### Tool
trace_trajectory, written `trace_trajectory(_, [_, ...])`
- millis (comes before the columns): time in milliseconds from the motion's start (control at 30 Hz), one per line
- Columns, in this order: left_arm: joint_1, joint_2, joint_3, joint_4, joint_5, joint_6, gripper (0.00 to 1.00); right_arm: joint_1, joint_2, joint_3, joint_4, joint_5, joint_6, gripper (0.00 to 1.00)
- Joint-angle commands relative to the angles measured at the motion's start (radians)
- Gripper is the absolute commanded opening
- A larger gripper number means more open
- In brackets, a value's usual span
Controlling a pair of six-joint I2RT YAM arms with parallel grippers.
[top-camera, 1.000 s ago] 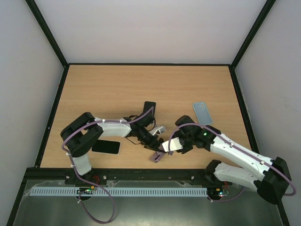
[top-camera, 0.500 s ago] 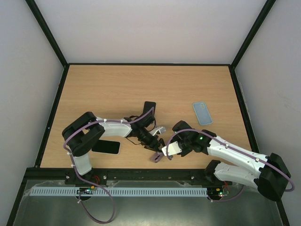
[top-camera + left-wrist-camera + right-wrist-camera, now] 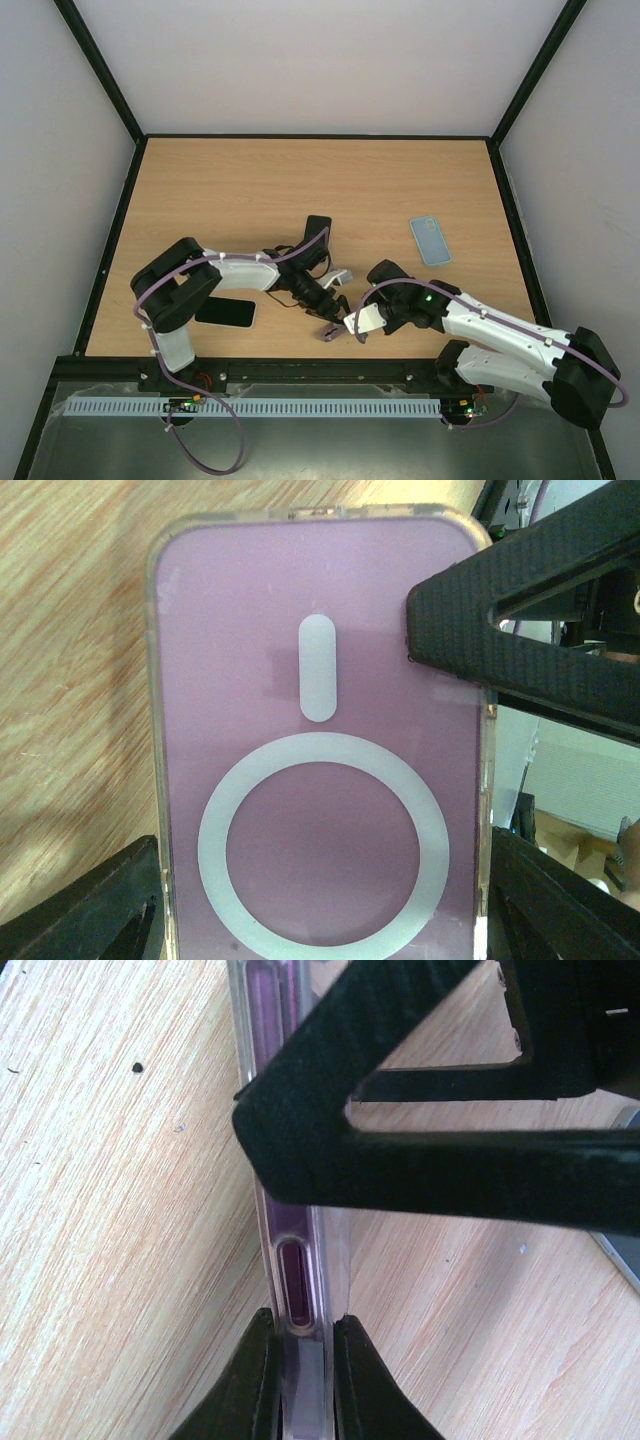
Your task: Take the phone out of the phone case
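Observation:
A purple phone in a clear case [image 3: 332, 333] stands on edge near the table's front edge, between both grippers. In the left wrist view the case back [image 3: 320, 780] fills the frame, with a white ring and pill mark. My left gripper [image 3: 320, 920] is open at the case's two long edges. My right gripper [image 3: 300, 1360] is shut on the thin edge of the case [image 3: 298, 1290], beside a side-button cutout. In the top view the left gripper [image 3: 323, 308] and the right gripper [image 3: 350, 326] meet at the phone.
A black phone [image 3: 225, 313] lies flat at the front left under the left arm. Another black slab [image 3: 318, 228] lies behind the left wrist. A light blue phone case [image 3: 430, 240] lies at the right. The table's front edge [image 3: 300, 357] is close.
My right gripper has moved down a little, closer onto the cased phone. The left gripper has barely moved.

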Motion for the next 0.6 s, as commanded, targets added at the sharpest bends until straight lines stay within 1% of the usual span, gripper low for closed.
trace_trajectory(0, [0.003,-0.08,-0.02,0.008,0.003,0.055,0.87,0.004,-0.039,0.038,-0.103,0.013,0.028,0.02])
trace_trajectory(33, [0.006,-0.097,-0.027,0.007,-0.003,0.06,0.89,0.004,-0.049,0.047,-0.124,0.016,0.031,0.02])
trace_trajectory(67, [0.011,-0.115,-0.033,0.006,-0.011,0.063,0.97,0.005,-0.061,0.056,-0.145,0.019,0.031,0.02])
trace_trajectory(100, [0.02,-0.133,-0.042,0.002,-0.026,0.067,0.99,0.004,-0.075,0.062,-0.163,0.024,0.032,0.02])
trace_trajectory(167, [0.047,-0.171,-0.054,-0.01,-0.063,0.07,0.99,0.005,-0.096,0.071,-0.193,0.036,0.046,0.02])
trace_trajectory(233, [0.076,-0.215,-0.06,-0.031,-0.151,0.056,0.99,0.004,-0.105,0.085,-0.214,0.026,0.091,0.02])
trace_trajectory(300, [0.086,-0.279,-0.066,-0.032,-0.31,0.03,0.99,-0.004,-0.087,0.107,-0.245,0.0,0.145,0.02])
trace_trajectory(333, [0.083,-0.322,-0.08,0.006,-0.358,0.012,0.99,-0.017,-0.071,0.12,-0.266,-0.02,0.168,0.02])
trace_trajectory(400, [0.071,-0.433,-0.136,0.121,-0.449,-0.038,0.99,-0.085,-0.032,0.16,-0.301,-0.09,0.197,0.02])
trace_trajectory(433, [0.057,-0.484,-0.164,0.161,-0.531,-0.054,0.98,-0.128,-0.013,0.18,-0.325,-0.131,0.204,0.02])
trace_trajectory(500, [-0.001,-0.576,-0.175,0.151,-0.794,-0.059,0.96,-0.212,0.021,0.231,-0.34,-0.225,0.248,0.02])
trace_trajectory(533, [-0.028,-0.621,-0.177,0.14,-0.907,-0.053,0.96,-0.259,0.033,0.259,-0.357,-0.287,0.267,0.02])
trace_trajectory(567, [-0.055,-0.673,-0.185,0.139,-0.991,-0.048,0.98,-0.299,0.046,0.284,-0.376,-0.361,0.286,0.02])
